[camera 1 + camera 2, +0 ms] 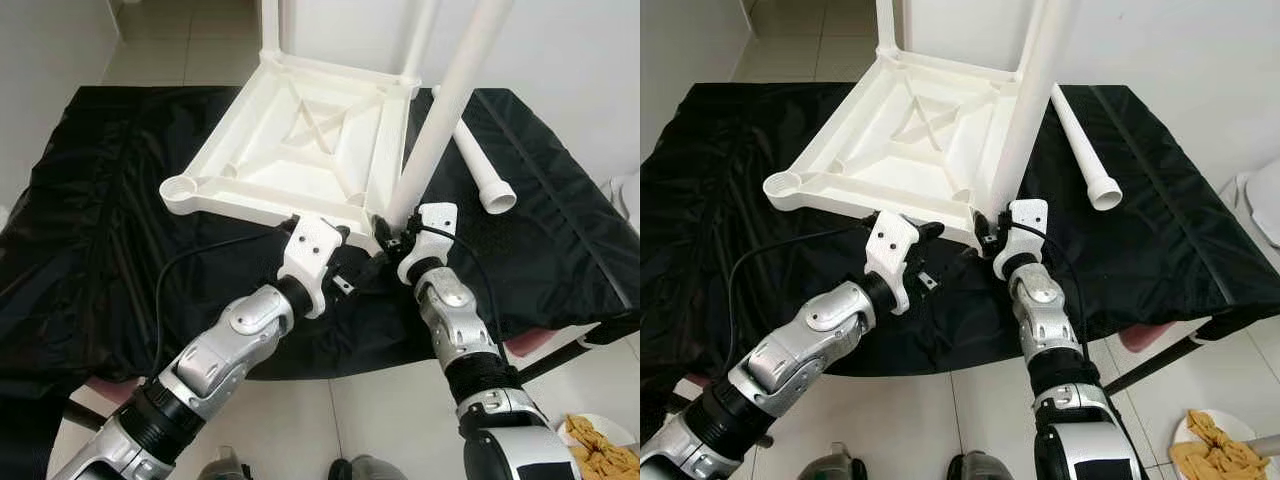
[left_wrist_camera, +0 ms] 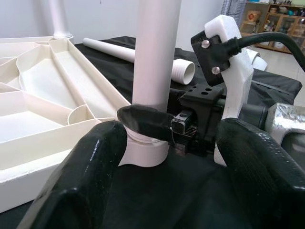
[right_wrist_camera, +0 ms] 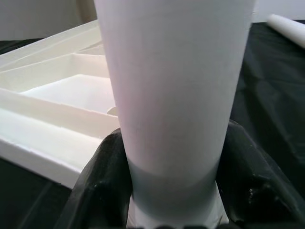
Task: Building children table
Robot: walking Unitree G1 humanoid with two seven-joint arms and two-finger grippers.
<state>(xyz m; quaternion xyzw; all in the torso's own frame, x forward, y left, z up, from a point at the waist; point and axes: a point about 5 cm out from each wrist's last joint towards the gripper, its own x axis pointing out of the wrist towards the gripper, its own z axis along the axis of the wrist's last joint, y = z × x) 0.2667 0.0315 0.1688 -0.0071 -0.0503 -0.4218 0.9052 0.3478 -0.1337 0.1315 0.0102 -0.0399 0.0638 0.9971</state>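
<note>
Tabletop (image 1: 300, 150), white plastic, lies underside-up on the black cloth (image 1: 90, 230), filling the upper centre of the left eye view; ribbed underside with a cross brace showing; two legs already stand in the far corners at the top of the frame; the near-left corner socket (image 1: 183, 188) is open, no leg in it; a spare leg (image 1: 480, 165) lies loose on the cloth at the upper right, apart from the tabletop.

Right gripper (image 1: 392, 238) sits at centre frame, its fingers clamped round the base of a leg (image 1: 440, 110) that stands in the near-right corner socket; the right wrist view shows black pads on both sides of the white tube, touching it. Left gripper (image 1: 345, 262) is just beside it, lower centre; in the left wrist view its fingers (image 2: 81, 176) stand wide apart, holding nothing, framing the leg's base.

Risks — judged, not observed: the leg leans toward the upper right, so it may not be square in the socket; pushing or twisting it off-axis could jam or cross the joint; the light tabletop could slide or lift on the slack cloth if not braced; the two grippers are close enough to foul each other, or the cable (image 1: 200, 255) trailing from the left wrist.

Writing — no brand, label or lettering readable on any part.
</note>
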